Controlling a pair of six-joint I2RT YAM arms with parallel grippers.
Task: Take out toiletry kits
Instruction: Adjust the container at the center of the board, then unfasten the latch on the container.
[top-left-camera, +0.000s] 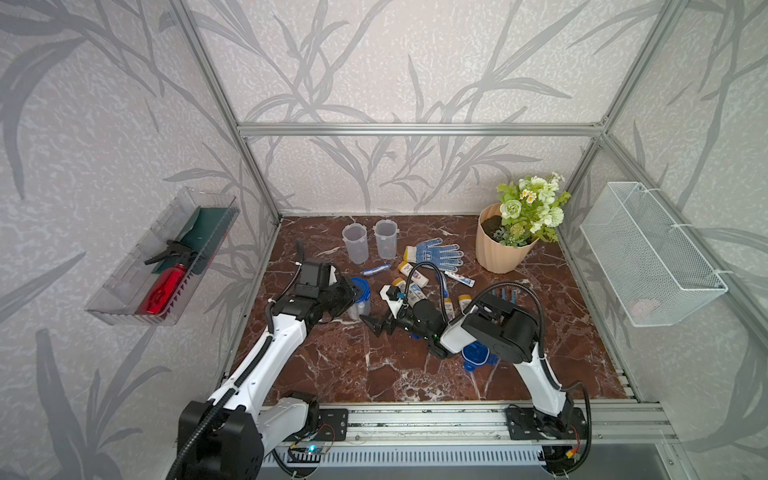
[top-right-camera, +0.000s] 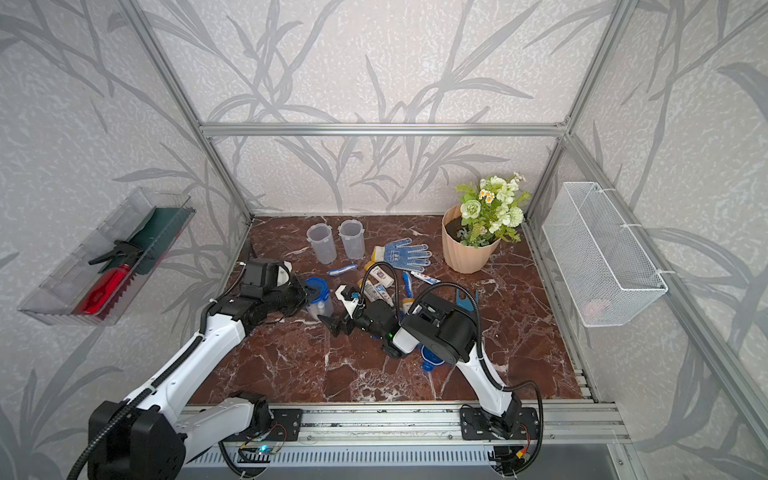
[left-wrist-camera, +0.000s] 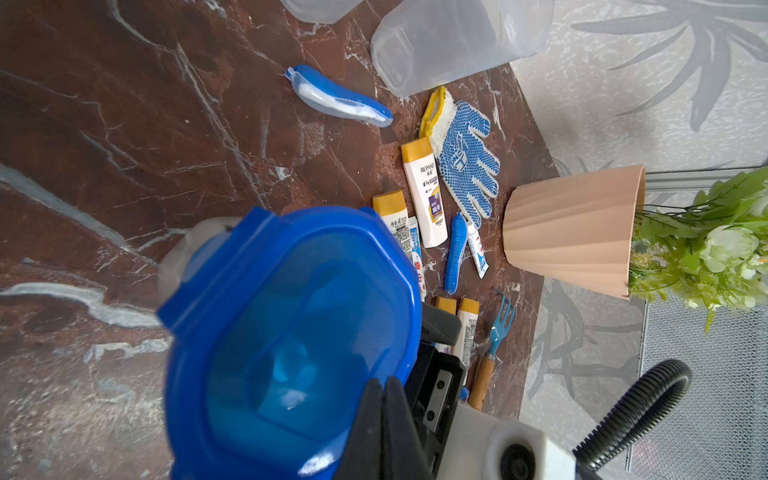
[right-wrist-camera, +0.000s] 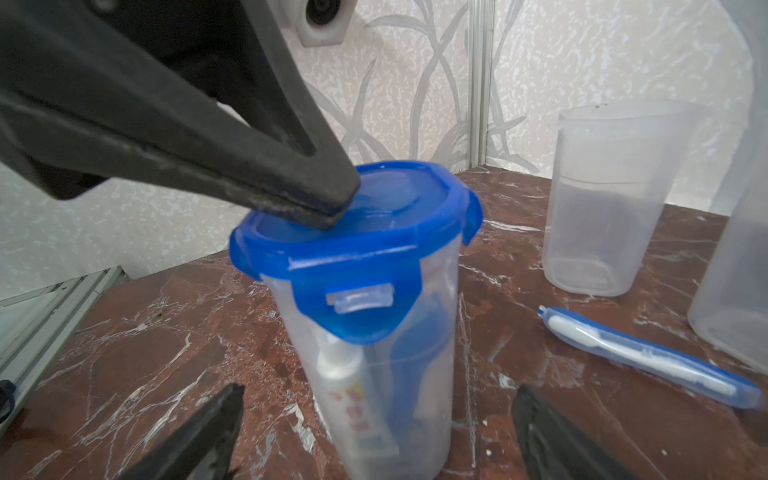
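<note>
A clear cup (right-wrist-camera: 374, 332) with a blue lid (left-wrist-camera: 291, 311) stands upright on the marble floor, left of centre in both top views (top-left-camera: 360, 297) (top-right-camera: 319, 297). Through its wall I see a white tube and a blue toothbrush. My left gripper (left-wrist-camera: 384, 382) is shut, and its joined tips rest on top of the lid (right-wrist-camera: 399, 195). My right gripper (right-wrist-camera: 378, 392) is open, one finger on each side of the cup's base without touching it. Loose kit pieces lie behind: gold-capped bottles (top-left-camera: 415, 276), a toothbrush (top-left-camera: 376, 270) and a toothpaste tube (top-left-camera: 459, 279).
Two empty clear cups (top-left-camera: 354, 243) (top-left-camera: 385, 239) stand at the back. A blue-dotted glove (top-left-camera: 436, 251), a blue garden fork (top-left-camera: 505, 295) and a flower pot (top-left-camera: 503, 245) lie to the right. A loose blue lid (top-left-camera: 478, 357) sits under my right arm. A wire basket (top-left-camera: 652, 253) hangs on the right wall.
</note>
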